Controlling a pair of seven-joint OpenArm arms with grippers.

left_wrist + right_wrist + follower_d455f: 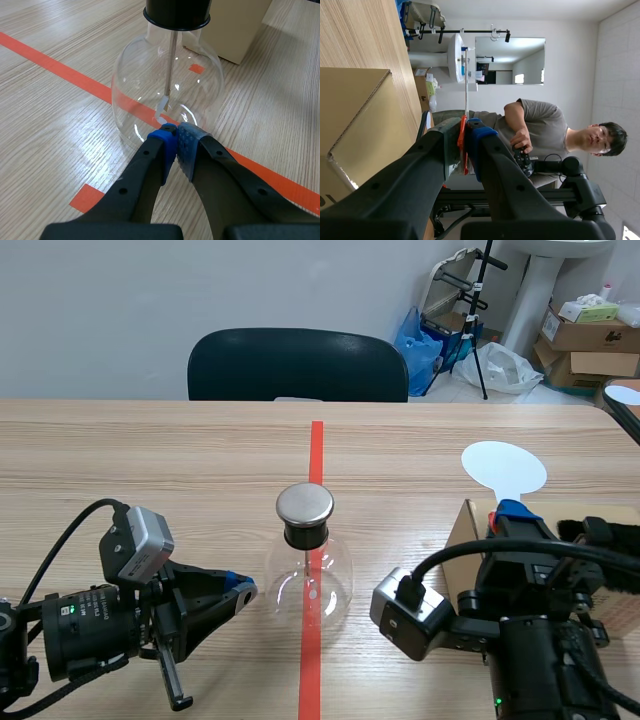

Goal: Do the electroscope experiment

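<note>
Left hand [175,132] pressed together, glass electroscope [145,85] just ahead, right hand [468,131] pinching white paddle [503,468]

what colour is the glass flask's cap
Silvery metal disc over a black collar, topping the round clear glass flask; clearest in the scene view.

The electroscope [308,565] is a round clear glass flask closed by a black stopper [306,534] under a flat silvery metal cap [304,504]. A thin rod [171,65] hangs inside, ending in pale foil leaves [162,107]. It stands upright on the desk [150,460], over the orange-red tape line [316,450]. The white paddle [504,468], a round disc on a thin stem, is clamped by its orange handle [462,145] in the right gripper [465,137], well apart from the flask.
</note>
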